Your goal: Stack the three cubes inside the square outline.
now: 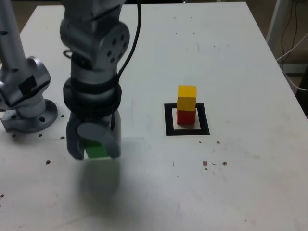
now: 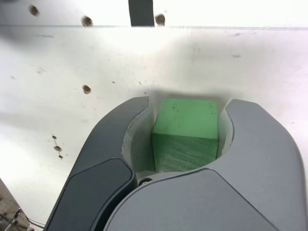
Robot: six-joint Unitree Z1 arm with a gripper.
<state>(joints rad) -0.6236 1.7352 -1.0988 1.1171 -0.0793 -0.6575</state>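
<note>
A yellow cube (image 1: 186, 98) sits on a red cube (image 1: 186, 117), and that short stack stands inside the black square outline (image 1: 170, 120) right of centre in the exterior view. Well off to that view's left, my gripper (image 1: 94, 150) points down at the table with the green cube (image 1: 96, 151) between its grey fingers. The wrist view shows the green cube (image 2: 185, 132) pressed on both sides by the curved fingers (image 2: 120, 139), so the gripper (image 2: 185, 113) is shut on it. I cannot tell whether the cube still rests on the table.
The arm's metal base (image 1: 26, 103) is bolted at the exterior view's left edge. Small screw holes dot the white table (image 1: 240, 183). A narrow black strip (image 2: 141, 12) shows at the edge of the wrist view. Cables hang past the table's right side (image 1: 293, 43).
</note>
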